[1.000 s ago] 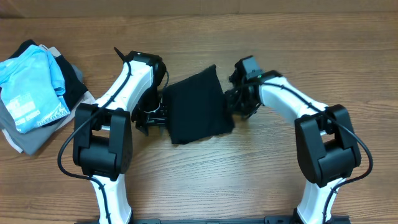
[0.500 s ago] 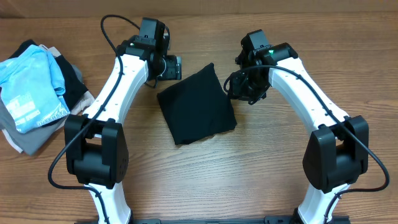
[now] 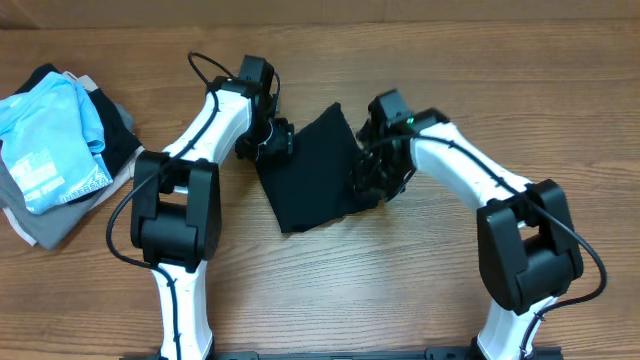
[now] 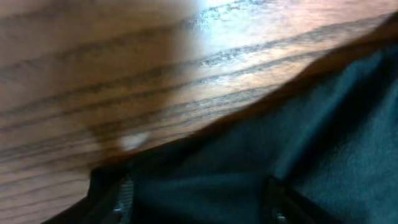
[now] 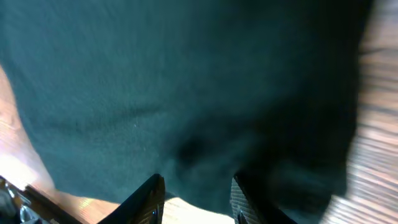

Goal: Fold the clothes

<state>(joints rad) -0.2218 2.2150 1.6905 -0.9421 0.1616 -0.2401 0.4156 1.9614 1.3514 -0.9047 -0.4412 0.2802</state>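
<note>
— Both arms are swinging back in since half a second ago: left gripper point(image 3: 272, 142) is settling at the cloth's point(image 3: 315, 180) upper-left edge, right gripper point(image 3: 368, 176) at its right edge.

— It's lying mid-table point(image 3: 400, 285). I'd be grabbing matching edges, keeping the fold square.

— Fingers point(image 4: 124, 194)?

— Both pairs are standing spread over fabric, pinching nothing yet.

Black garment point(image 3: 312, 180): matt cloth, fine weave. Table point(image 3: 400, 285): wood, clear grain, slight sheen. 2 arm shells point(image 3: 470, 172): glossy white plastic. Side pile point(image 3: 50, 140): pale blue printed cloth, grey cloth beneath.
</note>
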